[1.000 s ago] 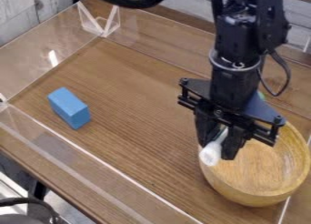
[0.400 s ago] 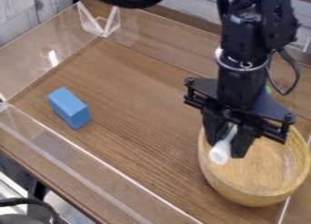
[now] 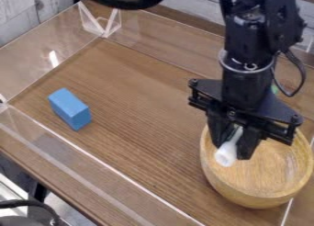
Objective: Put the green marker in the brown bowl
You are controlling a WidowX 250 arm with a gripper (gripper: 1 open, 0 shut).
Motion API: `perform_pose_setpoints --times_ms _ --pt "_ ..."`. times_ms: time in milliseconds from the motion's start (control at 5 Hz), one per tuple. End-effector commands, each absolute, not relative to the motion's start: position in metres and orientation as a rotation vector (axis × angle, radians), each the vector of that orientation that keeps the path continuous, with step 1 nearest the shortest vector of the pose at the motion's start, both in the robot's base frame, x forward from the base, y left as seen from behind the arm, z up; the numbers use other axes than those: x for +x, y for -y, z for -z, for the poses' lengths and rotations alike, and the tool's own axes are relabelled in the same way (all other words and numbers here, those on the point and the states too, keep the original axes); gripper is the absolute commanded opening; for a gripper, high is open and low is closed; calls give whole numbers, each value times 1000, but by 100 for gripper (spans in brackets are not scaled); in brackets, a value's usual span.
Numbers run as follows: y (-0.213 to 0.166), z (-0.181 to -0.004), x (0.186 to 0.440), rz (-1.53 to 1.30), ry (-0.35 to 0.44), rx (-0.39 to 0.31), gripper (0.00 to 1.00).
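The one relation that matters here is vertical: the brown bowl lies directly beneath the fingers, which point straight down over its near-left portion, just inside the thick rim. The green marker sits between the fingers, clamped there; only its white lower end shows, poking out below and slightly to the left of them, so its long axis looks close to upright with a small tilt, and the green cap is hidden up in the grip. The fingers are drawn together as tight as the marker allows, with nothing else touching them. The marker's exposed tip hangs inside the bowl's outline, above the bowl's floor as far as can be judged, though whether it already touches the wood cannot be told from this view. The coming move looks like a simple release, since the bowl is already below. A blue block rests on the tabletop well off to the left of the fingers, clear of all this.
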State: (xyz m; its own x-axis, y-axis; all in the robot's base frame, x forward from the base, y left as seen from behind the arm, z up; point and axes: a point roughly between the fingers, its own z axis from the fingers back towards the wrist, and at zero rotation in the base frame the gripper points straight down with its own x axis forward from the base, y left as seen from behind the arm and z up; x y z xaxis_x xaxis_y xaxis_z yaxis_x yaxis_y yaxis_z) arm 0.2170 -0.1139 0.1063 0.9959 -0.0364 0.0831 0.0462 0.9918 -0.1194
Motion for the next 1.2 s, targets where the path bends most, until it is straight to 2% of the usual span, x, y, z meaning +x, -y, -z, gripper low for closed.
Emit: perform_pose_setpoints --times_ms 0,400,1000 --pt "117 -120 219 55 138 -143 0" --pt "119 -122 219 57 154 -150 0" --pt "128 -116 221 46 152 -154 0"
